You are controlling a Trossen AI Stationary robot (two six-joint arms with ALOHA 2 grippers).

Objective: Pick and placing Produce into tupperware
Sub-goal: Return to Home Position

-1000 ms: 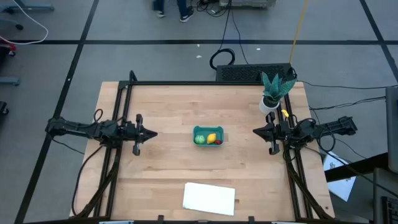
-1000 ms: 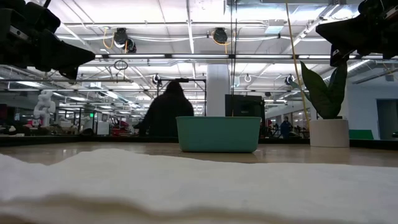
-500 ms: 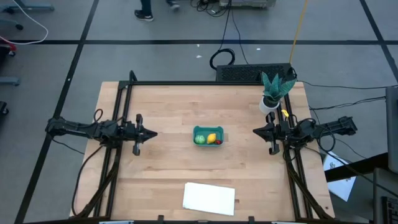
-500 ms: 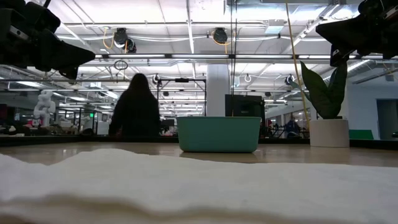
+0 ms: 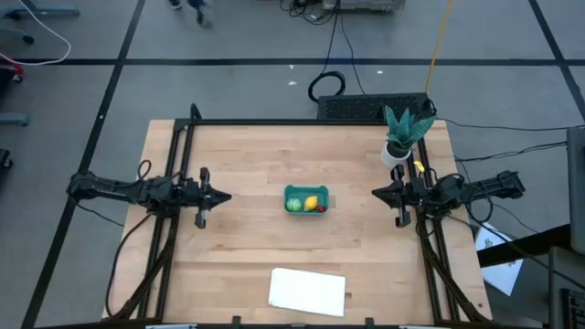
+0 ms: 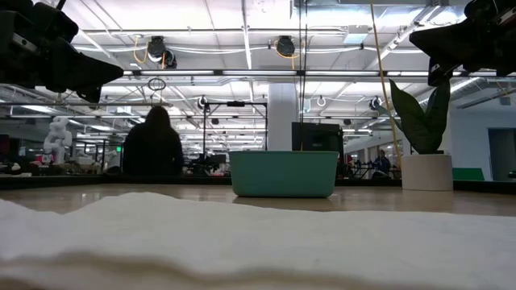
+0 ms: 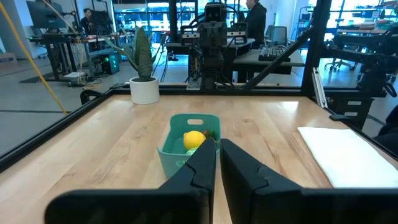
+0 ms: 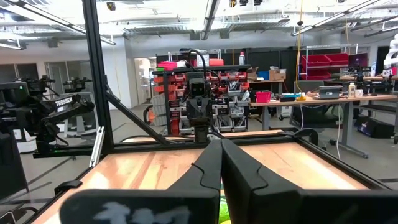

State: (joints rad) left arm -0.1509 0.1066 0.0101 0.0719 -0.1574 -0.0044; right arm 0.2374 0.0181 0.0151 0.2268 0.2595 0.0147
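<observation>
The teal tupperware (image 5: 305,199) stands by its base at the table's middle; it also shows in the low view (image 6: 283,174) and the left wrist view (image 7: 185,147). Inside it lie the light-green ball (image 5: 293,206), the yellow lemon (image 5: 312,202) and the red strawberry piece (image 5: 321,208). My left gripper (image 5: 226,196) hovers shut to the left of the tub, pointing at it. My right gripper (image 5: 375,193) hovers shut to the right of it, also pointing at it. Neither touches anything.
A teal-leaved potted plant (image 5: 400,137) stands near the table's far right corner, close to my right arm. A flat white sheet (image 5: 308,291) lies at the near edge. A black frame runs along the table's sides. A person (image 6: 151,150) is in the room beyond.
Both arms and the tub kept still. Only the person in the room behind the table walked toward the left.
</observation>
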